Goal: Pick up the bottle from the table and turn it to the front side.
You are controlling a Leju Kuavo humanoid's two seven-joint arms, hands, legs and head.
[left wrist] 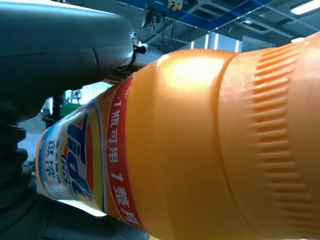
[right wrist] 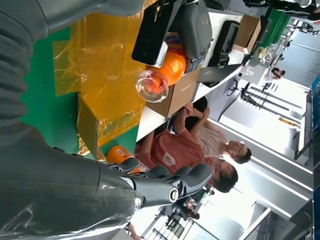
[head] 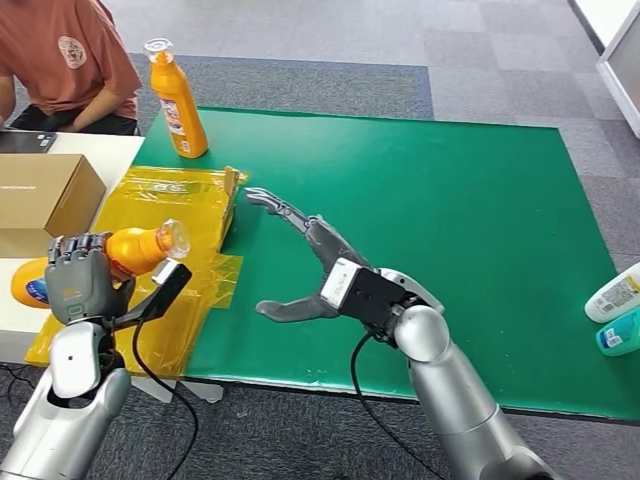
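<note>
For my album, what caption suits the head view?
Left hand holds an orange bottle sideways; right hand open above the green mat.

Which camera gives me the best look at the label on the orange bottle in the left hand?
The left wrist view: the orange plastic bottle fills it, label print readable. The head view shows the bottle lying sideways in the left hand, label hidden. The right wrist view catches mainly its clear cap end.
</note>
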